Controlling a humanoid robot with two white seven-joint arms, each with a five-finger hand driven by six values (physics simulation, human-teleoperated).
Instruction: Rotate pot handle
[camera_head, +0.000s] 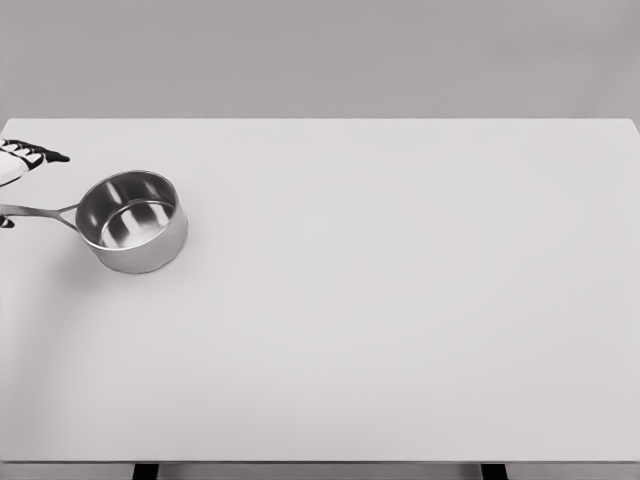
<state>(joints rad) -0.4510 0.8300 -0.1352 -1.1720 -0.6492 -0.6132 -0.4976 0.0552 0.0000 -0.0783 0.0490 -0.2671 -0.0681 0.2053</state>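
Observation:
A shiny steel pot (132, 221) stands upright on the white table (400, 300) near its left edge. Its thin handle (38, 211) points left, toward the picture's edge. My left hand (30, 188) comes in at the far left, mostly cut off by the frame. Its dark-tipped fingers (40, 155) stretch out above the handle, and a thumb tip (6, 222) shows just below it. The fingers are spread and do not close on the handle. The right arm is out of view.
The table runs wide to the right of the pot. Its far edge meets a grey wall (320, 60), and its front edge (320, 461) runs along the bottom of the picture.

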